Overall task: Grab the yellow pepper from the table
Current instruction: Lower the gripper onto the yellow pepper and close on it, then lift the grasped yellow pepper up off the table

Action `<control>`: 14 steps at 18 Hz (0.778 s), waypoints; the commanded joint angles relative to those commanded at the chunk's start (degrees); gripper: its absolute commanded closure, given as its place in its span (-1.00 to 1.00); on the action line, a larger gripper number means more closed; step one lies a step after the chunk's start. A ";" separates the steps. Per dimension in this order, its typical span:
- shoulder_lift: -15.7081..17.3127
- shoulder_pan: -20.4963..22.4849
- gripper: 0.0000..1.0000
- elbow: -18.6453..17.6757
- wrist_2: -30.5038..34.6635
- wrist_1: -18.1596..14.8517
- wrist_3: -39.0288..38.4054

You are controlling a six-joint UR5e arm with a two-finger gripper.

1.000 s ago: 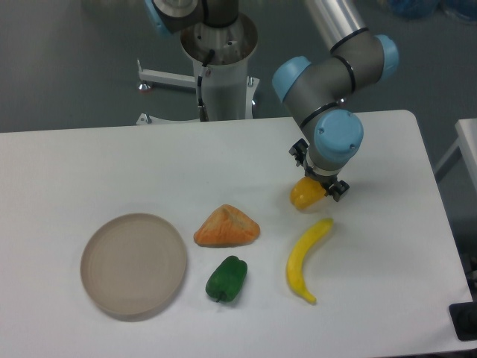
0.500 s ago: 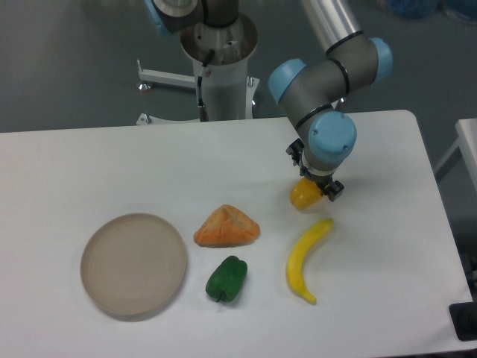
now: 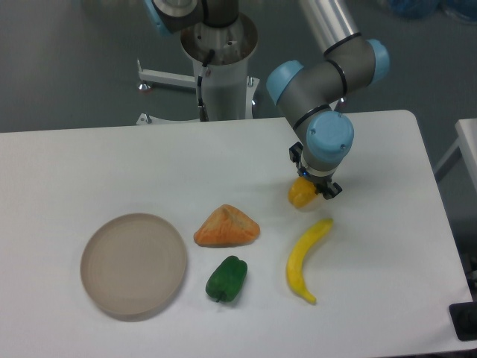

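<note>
White table (image 3: 112,164), grasp step: my gripper (image 3: 311,185) is sitting over the pepper (image 3: 301,194) at two o'clock, jaws apparently closing around it; next I am judging a straight lift necessary.

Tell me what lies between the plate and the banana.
In the camera view, two things lie between the plate and the banana: the orange wedge-shaped lump and, just below it, the green pepper. Bare white table surrounds them.

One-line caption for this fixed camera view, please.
UR5e gripper closed on the yellow pepper above the white table, beside a banana.
</note>
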 joint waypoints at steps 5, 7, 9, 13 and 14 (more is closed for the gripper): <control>0.00 0.09 0.28 2.10 -0.53 -0.44 0.00; 0.00 -0.09 0.28 4.38 -0.96 -0.79 0.00; -0.26 -0.53 0.28 7.46 -3.68 -0.97 -0.44; -1.23 -0.88 0.28 12.21 -7.20 -0.88 -0.88; -1.75 -0.88 0.28 13.26 -7.64 -0.88 -0.97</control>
